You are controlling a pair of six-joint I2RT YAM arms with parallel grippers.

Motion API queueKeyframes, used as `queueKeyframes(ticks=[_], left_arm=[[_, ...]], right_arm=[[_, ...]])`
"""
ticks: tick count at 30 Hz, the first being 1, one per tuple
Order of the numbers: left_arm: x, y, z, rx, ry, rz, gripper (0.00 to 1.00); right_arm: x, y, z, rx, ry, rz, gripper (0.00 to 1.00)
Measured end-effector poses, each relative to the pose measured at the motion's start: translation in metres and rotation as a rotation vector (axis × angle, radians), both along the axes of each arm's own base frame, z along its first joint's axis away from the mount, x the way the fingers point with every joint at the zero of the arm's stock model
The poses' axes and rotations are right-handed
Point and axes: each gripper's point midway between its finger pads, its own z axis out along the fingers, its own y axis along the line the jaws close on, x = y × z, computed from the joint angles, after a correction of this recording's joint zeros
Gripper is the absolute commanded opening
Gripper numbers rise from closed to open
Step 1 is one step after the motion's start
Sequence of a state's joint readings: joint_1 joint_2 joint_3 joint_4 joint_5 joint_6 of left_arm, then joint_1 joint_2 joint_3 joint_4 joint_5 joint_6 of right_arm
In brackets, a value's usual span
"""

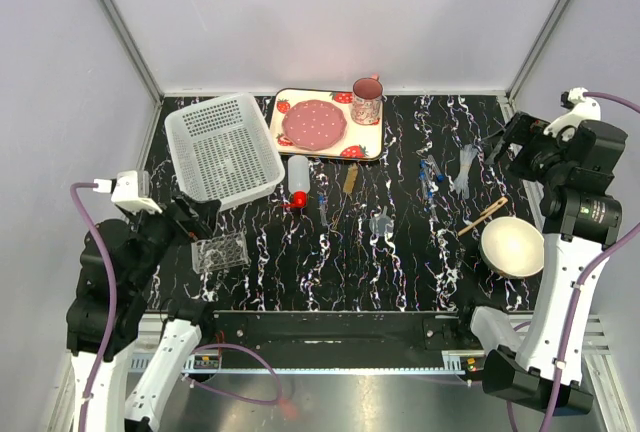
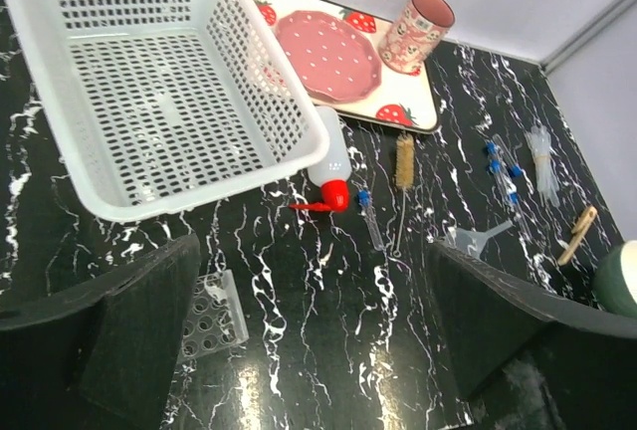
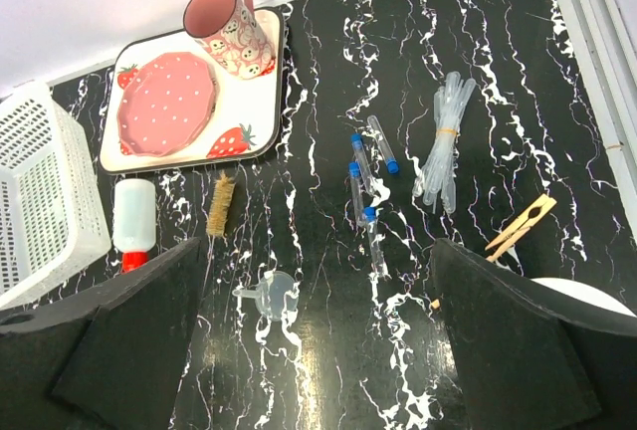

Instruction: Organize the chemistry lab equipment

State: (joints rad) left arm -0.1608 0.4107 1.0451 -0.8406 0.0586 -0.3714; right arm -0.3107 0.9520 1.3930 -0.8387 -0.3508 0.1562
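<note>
The white red-capped bottle (image 1: 297, 180) lies beside the basket, and the clear tube rack (image 1: 220, 251) sits at the near left. Blue-tipped tubes (image 1: 430, 174), a bundle of clear pipettes (image 1: 466, 170), a clear funnel (image 1: 381, 222) and the tan wooden sticks (image 1: 484, 216) are spread over the black marbled table. My left gripper (image 2: 314, 340) hangs open above bare table, with the rack (image 2: 212, 313) by its left finger. My right gripper (image 3: 318, 350) is open too, high near the clear pipettes. Neither holds anything.
A white perforated basket (image 1: 223, 147) stands at the back left. The strawberry tray (image 1: 372, 144) with a pink plate and mug (image 1: 367, 100) is at the back centre. A cream bowl (image 1: 512, 246) sits near right, and a tan bristle brush (image 1: 350, 179) lies mid-table.
</note>
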Motion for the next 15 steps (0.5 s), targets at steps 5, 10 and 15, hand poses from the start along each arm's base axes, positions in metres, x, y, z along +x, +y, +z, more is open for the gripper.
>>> queueKeyframes(ticks=[5, 10, 15], left_arm=[[0.004, -0.015, -0.004, -0.029, 0.039, -0.069, 0.99], [0.005, -0.026, -0.007, -0.051, 0.061, -0.13, 0.99], [0.016, -0.04, -0.016, -0.062, 0.115, -0.193, 0.99]], right_arm=[[0.001, 0.005, 0.0, -0.006, -0.004, 0.046, 1.0], [-0.004, 0.04, -0.01, -0.043, -0.038, 0.322, 1.0], [0.005, 0.06, -0.033, -0.059, 0.002, 0.531, 1.0]])
